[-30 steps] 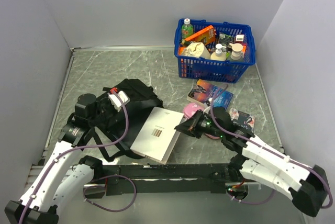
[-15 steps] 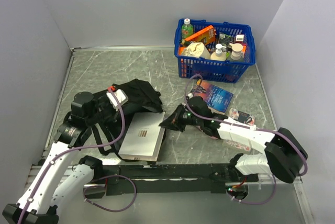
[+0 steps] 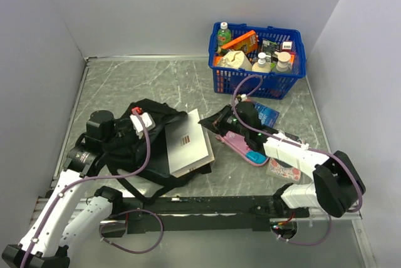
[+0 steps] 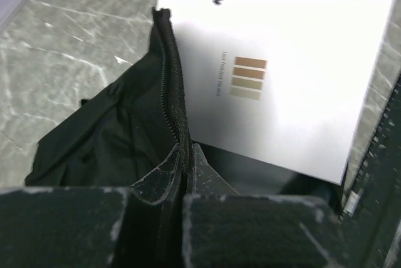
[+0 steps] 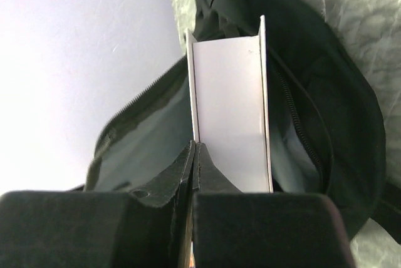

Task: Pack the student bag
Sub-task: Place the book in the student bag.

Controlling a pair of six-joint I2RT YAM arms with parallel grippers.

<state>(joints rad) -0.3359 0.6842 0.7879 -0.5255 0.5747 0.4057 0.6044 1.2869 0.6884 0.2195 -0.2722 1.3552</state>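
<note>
The student bag [image 3: 145, 155] is a black backpack lying open at the left of the table. My left gripper [image 3: 143, 136] is shut on its zipper edge [image 4: 170, 86] and holds the mouth up. A white book [image 3: 188, 144] with brown bars on its cover stands tilted in the opening, part inside. My right gripper [image 3: 202, 119] is shut on the book's far edge. In the right wrist view the book [image 5: 229, 111] points into the greyish lining [image 5: 147, 136] of the bag, with the right gripper [image 5: 196, 150] pinching its near edge. The left gripper [image 4: 185, 158] pinches the zipper beside the book [image 4: 288, 86].
A blue basket [image 3: 289, 80] of groceries stands at the back right. A colourful book [image 3: 266, 114], a pink pencil case [image 3: 241, 149] and a small printed packet [image 3: 283, 170] lie on the table under and beside my right arm. Grey walls close in on three sides.
My right gripper has pushed the white book left into the bag's mouth, then swung it toward the back, tilting the book up. The pink pencil case is uncovered. The left gripper stays on the zipper edge.
</note>
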